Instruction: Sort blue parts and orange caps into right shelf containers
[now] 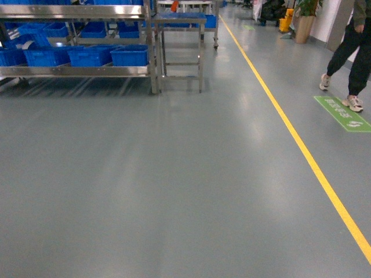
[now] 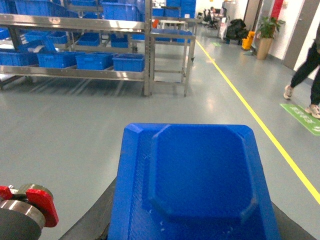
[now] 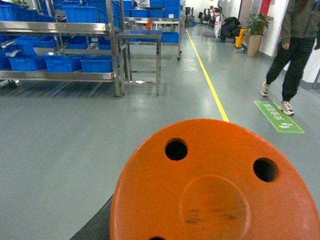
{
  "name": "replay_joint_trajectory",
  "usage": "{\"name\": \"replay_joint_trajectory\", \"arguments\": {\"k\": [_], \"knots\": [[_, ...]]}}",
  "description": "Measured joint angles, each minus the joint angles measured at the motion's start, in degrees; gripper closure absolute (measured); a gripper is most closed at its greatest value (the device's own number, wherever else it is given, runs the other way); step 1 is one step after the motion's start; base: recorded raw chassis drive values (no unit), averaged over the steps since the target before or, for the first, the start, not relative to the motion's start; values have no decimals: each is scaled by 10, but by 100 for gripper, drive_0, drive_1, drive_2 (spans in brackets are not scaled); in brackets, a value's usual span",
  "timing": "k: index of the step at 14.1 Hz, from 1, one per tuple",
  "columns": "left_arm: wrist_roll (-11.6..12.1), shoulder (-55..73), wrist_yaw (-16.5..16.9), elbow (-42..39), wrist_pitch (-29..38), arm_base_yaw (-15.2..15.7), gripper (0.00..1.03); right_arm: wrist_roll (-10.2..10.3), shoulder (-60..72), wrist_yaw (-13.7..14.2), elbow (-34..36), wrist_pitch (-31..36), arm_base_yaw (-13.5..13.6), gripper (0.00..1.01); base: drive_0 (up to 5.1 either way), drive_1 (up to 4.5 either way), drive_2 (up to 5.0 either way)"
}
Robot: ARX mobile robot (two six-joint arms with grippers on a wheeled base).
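Neither claw shows in the head view, and each wrist view is filled by the part carried right in front of its camera, so the fingers themselves are hidden, but each claw is clenched on the part it carries.

Closest to the left wrist camera sits a blue part (image 2: 197,182), a flat tray-like piece with cut corners and a raised panel in its middle, covering the lower centre of that view. Low to its left a red and metal fitting (image 2: 35,205) pokes in. The right wrist camera has an orange cap (image 3: 215,185) just as close, rounded, with dark holes and a faint pressed circle in its face.

Beyond both parts lies bare grey floor (image 1: 174,185), glossy, with soft reflections. The head view shows its full stretch, which the wrist views mostly lose behind the parts. A yellow line (image 1: 301,145) runs diagonally away on the right side, and a green floor sign (image 1: 343,113) lies past it.

Well ahead and to the left stands the shelf (image 1: 81,70), steel rails carrying rows of blue crates (image 1: 130,55). A small steel table (image 1: 181,46) stands just beside its right end. A person (image 3: 292,50) in dark trousers and light shoes walks by the green sign. Farthest off, a potted plant (image 2: 266,35) and a yellow bucket (image 2: 247,40) stand by the wall
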State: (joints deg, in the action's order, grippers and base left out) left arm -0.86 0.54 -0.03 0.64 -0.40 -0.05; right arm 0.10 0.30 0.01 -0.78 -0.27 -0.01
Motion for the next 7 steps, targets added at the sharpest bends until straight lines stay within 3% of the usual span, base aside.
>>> {"name": "replay_joint_trajectory", "arguments": {"k": [2,7], "knots": [[0,0,0,0,0,0,61,0,0,0,0,-2,0,57,-176,-176,-176],[0,0,0,0,0,0,61,0,0,0,0,0,0,57,12,426,-402]]}}
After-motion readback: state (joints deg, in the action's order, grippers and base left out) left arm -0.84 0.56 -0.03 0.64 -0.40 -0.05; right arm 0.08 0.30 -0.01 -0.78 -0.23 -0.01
